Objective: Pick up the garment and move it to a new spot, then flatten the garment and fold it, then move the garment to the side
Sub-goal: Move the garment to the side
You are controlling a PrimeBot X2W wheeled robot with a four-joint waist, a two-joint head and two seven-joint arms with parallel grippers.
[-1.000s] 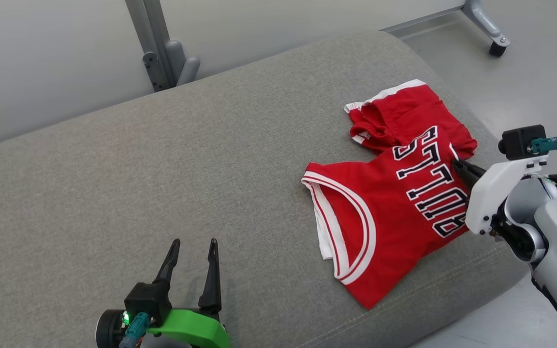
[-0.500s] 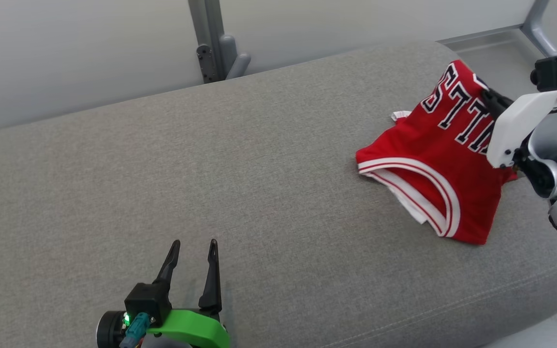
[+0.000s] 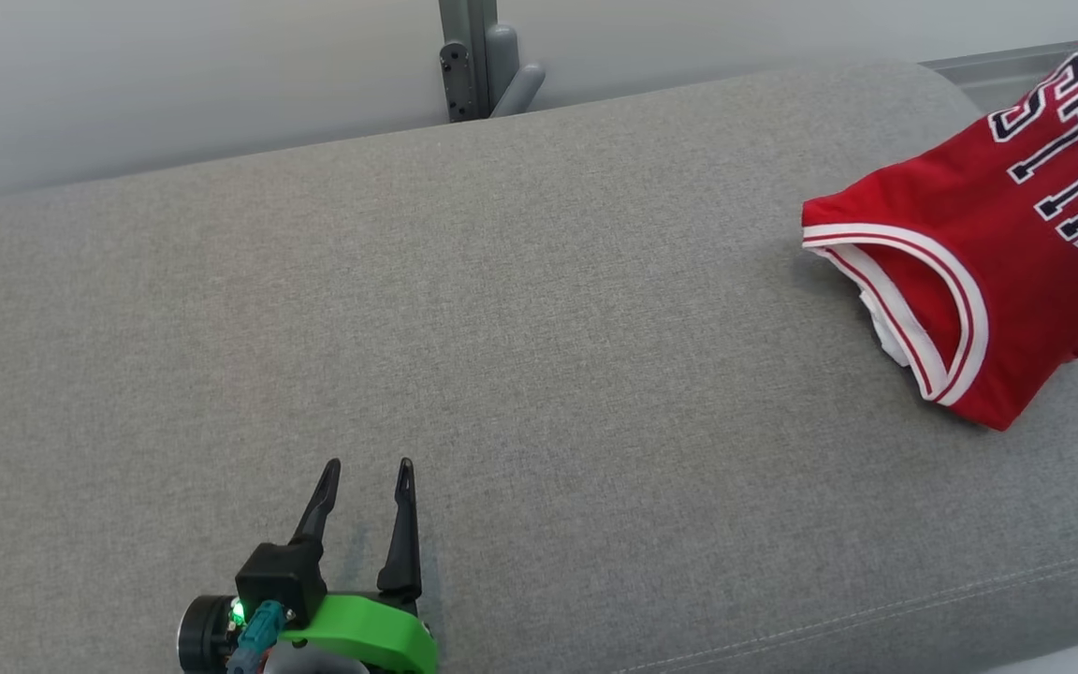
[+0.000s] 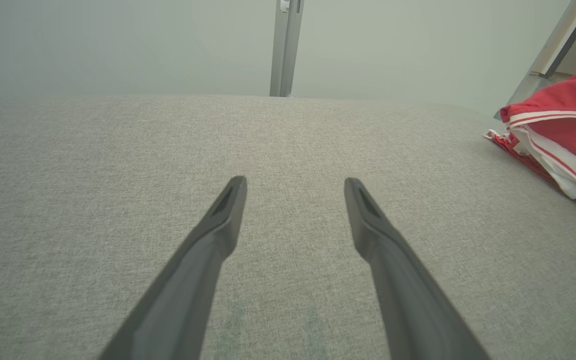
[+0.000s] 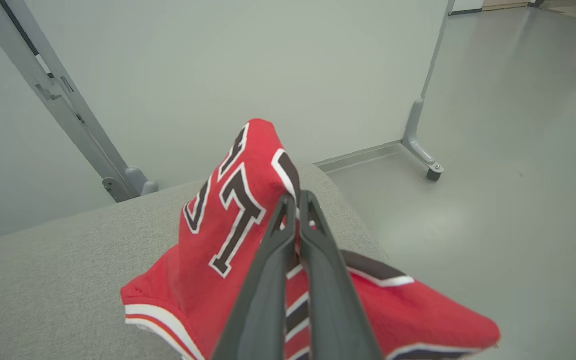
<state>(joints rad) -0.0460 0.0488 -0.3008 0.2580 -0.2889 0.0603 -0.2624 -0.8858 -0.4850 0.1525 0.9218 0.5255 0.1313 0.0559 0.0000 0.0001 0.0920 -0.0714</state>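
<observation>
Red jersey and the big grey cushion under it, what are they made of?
The red jersey with black-and-white letters looks like soft, matte knit cloth, because it hangs in limp folds. The big grey cushion looks like woven upholstery fabric, with a fine speckled weave and a stitched seam along its edge.

Garment (image 3: 997, 271) — red, armhole trim white with a thin red stripe, block letters black edged white.
Worktop (image 3: 539, 309): mottled grey weave.
Left gripper (image 3: 367, 465) — black fingers (image 3: 401, 534), bright green bracket (image 3: 361, 637).
Far post (image 3: 469, 56): grey.
Floor (image 5: 493, 150), right: pale glossy grey.
</observation>
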